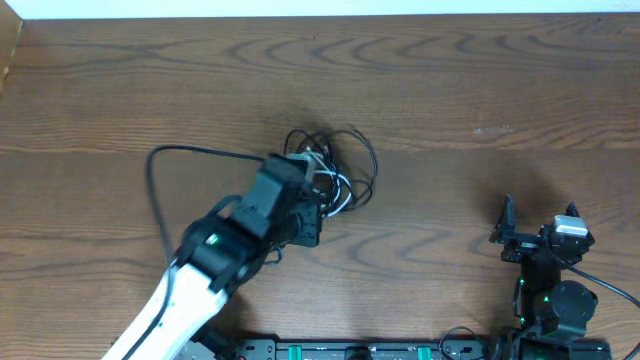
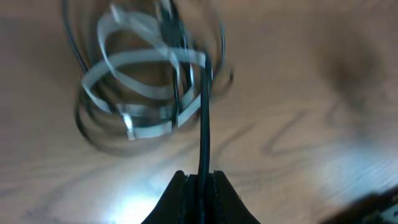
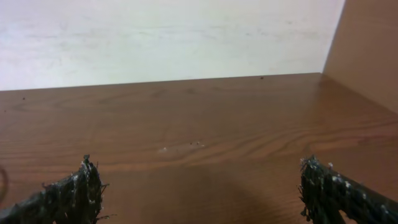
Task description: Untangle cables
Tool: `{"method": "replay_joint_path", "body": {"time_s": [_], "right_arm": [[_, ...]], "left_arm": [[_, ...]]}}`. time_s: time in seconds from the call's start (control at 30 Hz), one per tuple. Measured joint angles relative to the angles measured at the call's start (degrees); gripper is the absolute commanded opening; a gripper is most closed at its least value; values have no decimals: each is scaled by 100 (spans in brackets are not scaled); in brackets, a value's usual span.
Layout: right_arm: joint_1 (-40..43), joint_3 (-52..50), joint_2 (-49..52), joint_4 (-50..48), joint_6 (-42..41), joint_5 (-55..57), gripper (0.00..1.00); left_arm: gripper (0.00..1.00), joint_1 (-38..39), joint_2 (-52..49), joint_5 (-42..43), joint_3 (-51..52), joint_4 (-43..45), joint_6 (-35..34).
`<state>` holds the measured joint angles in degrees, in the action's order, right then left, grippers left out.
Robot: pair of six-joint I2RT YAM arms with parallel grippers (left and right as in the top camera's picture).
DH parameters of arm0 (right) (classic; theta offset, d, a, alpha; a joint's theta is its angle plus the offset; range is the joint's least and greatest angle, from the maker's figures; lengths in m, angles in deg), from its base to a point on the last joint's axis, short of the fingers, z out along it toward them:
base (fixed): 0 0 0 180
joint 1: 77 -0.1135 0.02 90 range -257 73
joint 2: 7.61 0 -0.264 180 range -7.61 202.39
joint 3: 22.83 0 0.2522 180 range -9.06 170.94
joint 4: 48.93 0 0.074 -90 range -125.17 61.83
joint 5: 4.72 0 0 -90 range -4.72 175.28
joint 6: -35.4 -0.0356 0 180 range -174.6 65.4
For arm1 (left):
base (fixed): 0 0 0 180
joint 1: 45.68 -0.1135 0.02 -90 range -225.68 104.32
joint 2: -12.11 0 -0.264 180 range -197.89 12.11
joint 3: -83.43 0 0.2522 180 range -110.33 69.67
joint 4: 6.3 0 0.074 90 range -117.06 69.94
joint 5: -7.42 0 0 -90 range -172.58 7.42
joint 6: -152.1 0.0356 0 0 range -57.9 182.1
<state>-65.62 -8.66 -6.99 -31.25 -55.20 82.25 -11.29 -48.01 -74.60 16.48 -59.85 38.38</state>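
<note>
Two grippers are showing over one wooden table (image 1: pixel 450 80): one left gripper (image 2: pixel 199 177) and one right gripper (image 3: pixel 202 186). One white cord (image 2: pixel 143 59) is lying in a single tangle with several black cords (image 2: pixel 204 124), their exact count being unclear.

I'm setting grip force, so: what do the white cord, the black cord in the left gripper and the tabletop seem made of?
White cord: flat, ribbon-like, matte; probably soft plastic jacket, since it lies in loose loops.
Black cord: thin, smooth, slightly glossy; likely rubber or PVC sheath.
Tabletop: brown wood grain, satin finish; solid wood or laminate, cannot tell.
</note>
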Motion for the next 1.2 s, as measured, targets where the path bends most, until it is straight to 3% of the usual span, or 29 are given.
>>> {"method": "replay_joint_path", "body": {"time_s": [0.27,0.3,0.5,0.93,1.03,1.2], "right_arm": [[0,0,0,0,0,2,99],[0,0,0,0,0,2,99],[0,0,0,0,0,2,99],[0,0,0,0,0,2,99],[0,0,0,0,0,2,99],[0,0,0,0,0,2,99]], "left_arm": [[61,2,863,-966,0,868,46],[63,0,872,-1036,0,997,37],[65,2,337,-1235,0,1436,15],[66,2,-2020,-1268,0,1945,-1204],[66,2,-2184,-1270,0,1943,-979],[71,2,-2404,-1283,0,1941,44]]}}
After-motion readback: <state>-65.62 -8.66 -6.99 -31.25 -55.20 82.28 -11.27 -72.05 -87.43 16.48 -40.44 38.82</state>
